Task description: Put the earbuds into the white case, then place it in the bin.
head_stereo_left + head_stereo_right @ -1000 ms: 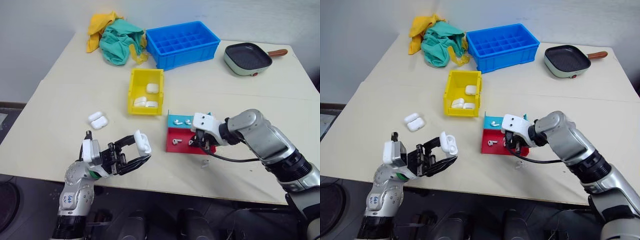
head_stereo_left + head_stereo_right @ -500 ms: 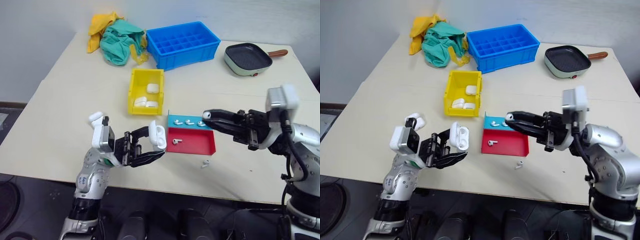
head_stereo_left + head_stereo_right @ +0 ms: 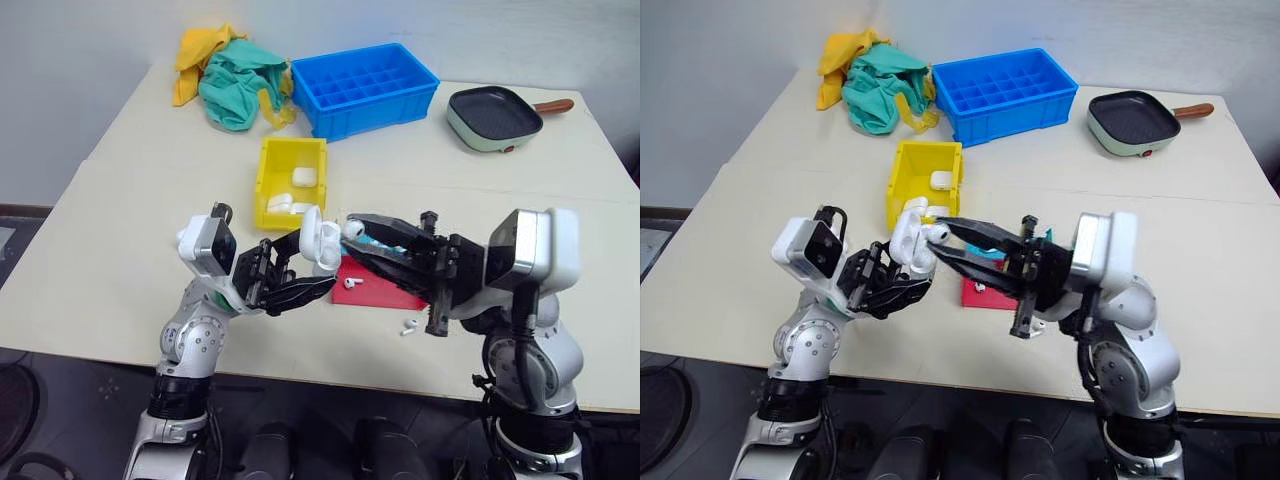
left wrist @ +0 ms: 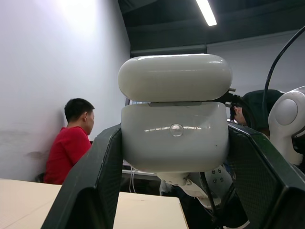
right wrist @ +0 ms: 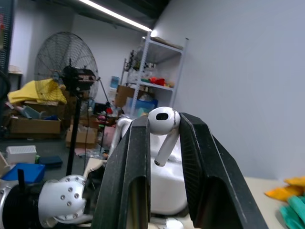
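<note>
A: The left arm has stayed off the surface [image 3: 120,200] since the earlier frames, and the right tool [image 3: 352,228], previously down at the red-and-blue tray [image 3: 375,290], has been brought up to meet the left tool [image 3: 310,268].

B: From the head views, what is carried?

A: An open white case [image 3: 322,243] is clamped in the left tool, lid up. One of the earbuds [image 3: 351,229] is pinched at the right tool's tips, just beside the case mouth. More cases are seen in the yellow bin [image 3: 270,165], and a stray earbud [image 3: 408,325] lies on the surface near the tray.

B: And the left wrist view?

A: The case [image 4: 174,136] is gripped across its lower body, the hinged lid left free. A person in red [image 4: 71,143] is seen behind.

B: The right wrist view?

A: The earbud [image 5: 163,125] is held by its head between closed fingers [image 5: 136,157], stem hanging down.

B: How is handling judged?

A: Both pieces are judged light, hard and slippery. The body grip should be kept, and the stem guided first into its socket.
</note>
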Controlling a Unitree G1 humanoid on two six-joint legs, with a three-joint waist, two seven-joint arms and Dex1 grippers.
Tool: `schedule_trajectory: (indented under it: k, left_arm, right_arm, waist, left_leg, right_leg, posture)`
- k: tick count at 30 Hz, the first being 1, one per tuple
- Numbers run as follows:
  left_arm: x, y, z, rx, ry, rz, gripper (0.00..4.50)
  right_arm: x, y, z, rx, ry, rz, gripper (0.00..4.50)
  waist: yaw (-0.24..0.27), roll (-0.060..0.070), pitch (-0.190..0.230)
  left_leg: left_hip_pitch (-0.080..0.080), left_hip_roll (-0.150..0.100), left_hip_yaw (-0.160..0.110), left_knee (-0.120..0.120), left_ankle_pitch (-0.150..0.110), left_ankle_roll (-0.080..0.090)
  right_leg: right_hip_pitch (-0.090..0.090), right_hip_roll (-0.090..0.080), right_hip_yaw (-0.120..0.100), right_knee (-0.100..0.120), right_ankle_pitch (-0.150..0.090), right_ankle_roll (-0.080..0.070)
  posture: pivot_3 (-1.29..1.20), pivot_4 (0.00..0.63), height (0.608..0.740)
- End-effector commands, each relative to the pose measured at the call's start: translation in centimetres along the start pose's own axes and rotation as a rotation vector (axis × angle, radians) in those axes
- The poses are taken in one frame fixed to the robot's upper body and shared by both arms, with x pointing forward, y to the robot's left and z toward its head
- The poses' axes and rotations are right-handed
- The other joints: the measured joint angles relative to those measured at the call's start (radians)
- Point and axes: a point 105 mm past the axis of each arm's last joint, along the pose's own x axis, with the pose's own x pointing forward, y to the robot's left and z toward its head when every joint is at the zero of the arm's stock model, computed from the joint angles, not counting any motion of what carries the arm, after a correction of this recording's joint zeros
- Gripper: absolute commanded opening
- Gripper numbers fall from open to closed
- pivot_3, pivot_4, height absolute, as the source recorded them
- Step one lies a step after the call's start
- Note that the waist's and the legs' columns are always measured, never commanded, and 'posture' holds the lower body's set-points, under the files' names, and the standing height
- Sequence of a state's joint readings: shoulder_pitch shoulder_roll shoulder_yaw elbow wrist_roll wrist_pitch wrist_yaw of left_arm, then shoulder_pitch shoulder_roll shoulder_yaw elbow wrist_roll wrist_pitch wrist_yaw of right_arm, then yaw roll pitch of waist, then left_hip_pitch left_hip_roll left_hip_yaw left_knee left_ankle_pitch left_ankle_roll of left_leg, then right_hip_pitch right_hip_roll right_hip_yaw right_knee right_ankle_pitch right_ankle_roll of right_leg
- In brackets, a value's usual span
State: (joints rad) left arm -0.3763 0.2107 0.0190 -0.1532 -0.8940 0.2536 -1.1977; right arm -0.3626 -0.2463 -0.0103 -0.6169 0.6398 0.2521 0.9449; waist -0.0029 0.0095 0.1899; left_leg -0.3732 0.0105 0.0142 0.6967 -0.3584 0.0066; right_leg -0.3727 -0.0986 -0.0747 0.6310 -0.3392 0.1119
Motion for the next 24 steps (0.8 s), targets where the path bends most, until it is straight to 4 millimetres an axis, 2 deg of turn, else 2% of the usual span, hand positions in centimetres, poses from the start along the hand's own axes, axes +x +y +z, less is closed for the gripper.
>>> schedule_trajectory:
  k: [1,13,24]
  left_arm:
    - [0.4,-0.9,0.2,0.021,0.001,-0.046,2.78]
    - [0.6,-1.0,0.0,0.041,-0.005,-0.048,2.78]
    - [1.1,-1.2,-0.5,0.058,-0.015,-0.063,2.78]
  right_arm:
    - [0.7,0.0,0.4,-0.036,-0.038,0.008,0.45]
    - [0.1,-0.7,-1.5,-0.021,0.009,-0.007,0.45]
    - [-0.5,-0.3,-3.3,0.024,0.06,0.019,0.45]
  waist:
    - [0.0,0.0,0.0]
    - [-0.001,0.0,0.0]
    - [0.0,0.0,0.0]
  left_leg:
    - [0.0,0.0,0.0,0.0,0.0,0.0]
    - [0.0,0.0,0.0,0.0,0.0,0.0]
    - [0.0,0.0,0.0,0.0,0.0,0.0]
  right_leg:
    - [0.0,0.0,0.0,0.0,0.0,0.0]
    - [0.0,0.0,0.0,0.0,0.0,0.0]
    - [0.0,0.0,0.0,0.0,0.0,0.0]
  posture:
    - [0.0,0.15,0.74]
    - [0.0,0.15,0.74]
    - [0.0,0.15,0.74]
